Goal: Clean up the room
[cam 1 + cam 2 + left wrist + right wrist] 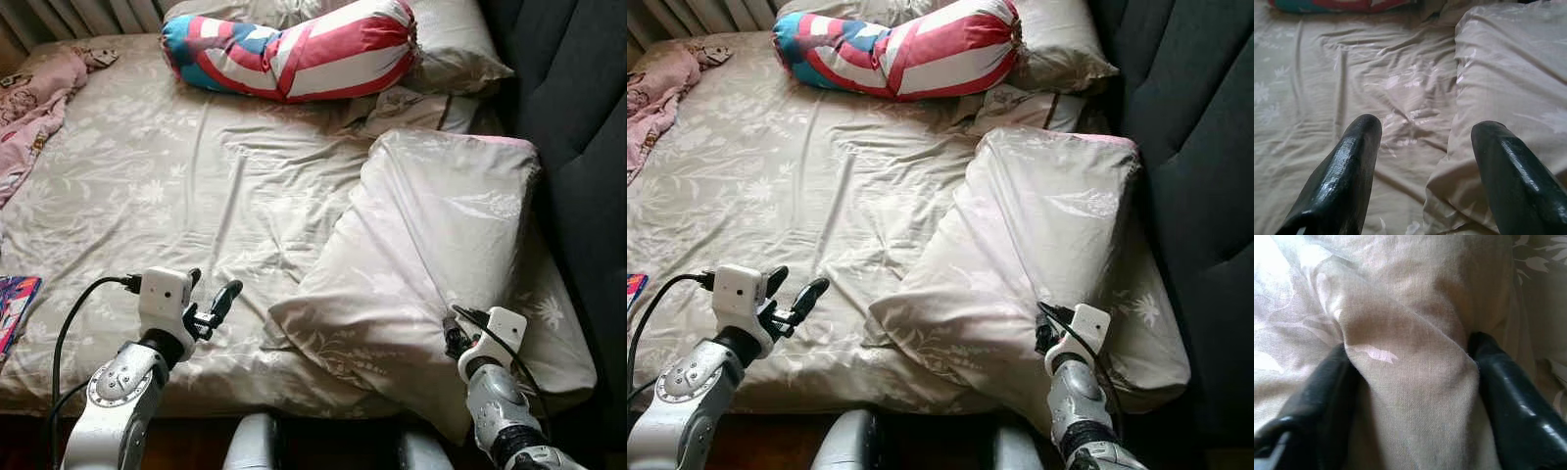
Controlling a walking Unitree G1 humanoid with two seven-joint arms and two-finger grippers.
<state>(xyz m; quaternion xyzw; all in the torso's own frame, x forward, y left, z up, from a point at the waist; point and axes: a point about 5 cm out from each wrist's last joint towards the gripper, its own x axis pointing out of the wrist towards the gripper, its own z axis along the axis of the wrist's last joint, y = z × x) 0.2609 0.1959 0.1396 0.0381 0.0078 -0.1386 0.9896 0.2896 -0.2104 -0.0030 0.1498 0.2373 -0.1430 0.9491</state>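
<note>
- Bed (176,186): covered by a wrinkled beige sheet with a pale floral print; it takes up most of the scene.
- Pillow (431,245): large, in a matching beige floral case, lying at an angle on the right half of the bed, near end toward the bed's near edge, far end close to the dark headboard (578,127) on the right.
- Right pincer (1410,367): at the near right corner of the pillow. The right wrist view shows a fold of the pillow's fabric bunched between the two black fingers (1513,396), which press it from both sides; the pincer is clamped on the pillow.
- Left pincer (211,299): over the near edge of the bed, left of the pillow. Its fingers (1347,171) stand apart with nothing between them; the sheet and the pillow's near left edge lie beyond them.
- Bolster (294,49): striped red, white and blue, lying across the far end of the bed, in front of a beige pillow (451,44) at the far right.
- Pink garment (34,98): crumpled at the far left edge of the bed.
- Colourful flat item (12,305): at the near left edge of the bed; its nature cannot be told.
</note>
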